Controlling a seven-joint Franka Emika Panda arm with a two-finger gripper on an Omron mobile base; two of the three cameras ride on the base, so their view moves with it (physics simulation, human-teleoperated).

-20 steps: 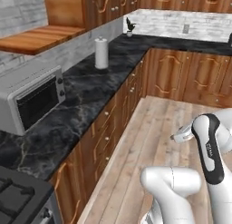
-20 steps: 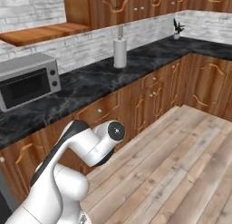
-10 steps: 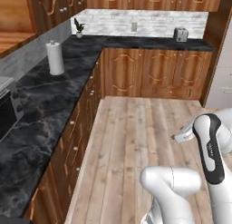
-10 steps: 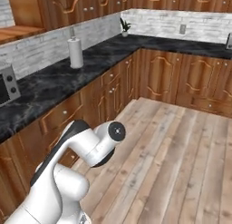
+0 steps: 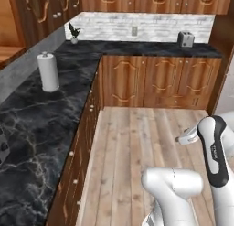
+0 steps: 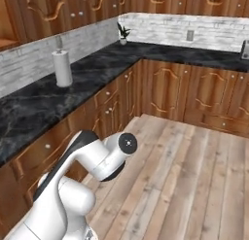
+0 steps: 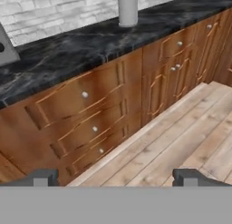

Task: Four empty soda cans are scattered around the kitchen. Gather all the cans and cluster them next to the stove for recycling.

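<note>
The soda cans and the stove are out of view. In the hand view my gripper is open, its two dark fingertips set wide apart with nothing between them. It points at the wooden drawer fronts under the black counter. My white arm stays folded close over the base, above the wooden floor.
An L-shaped black marble counter runs along the left and back walls over wooden cabinets. On it stand a paper towel roll, a small potted plant and a toaster. A microwave corner shows at the left. Plank floor lies ahead.
The whole picture has shifted: the base has moved, so the microwave and stove corner slid off to the left and the back counter corner came closer. The arm's pose is unchanged.
</note>
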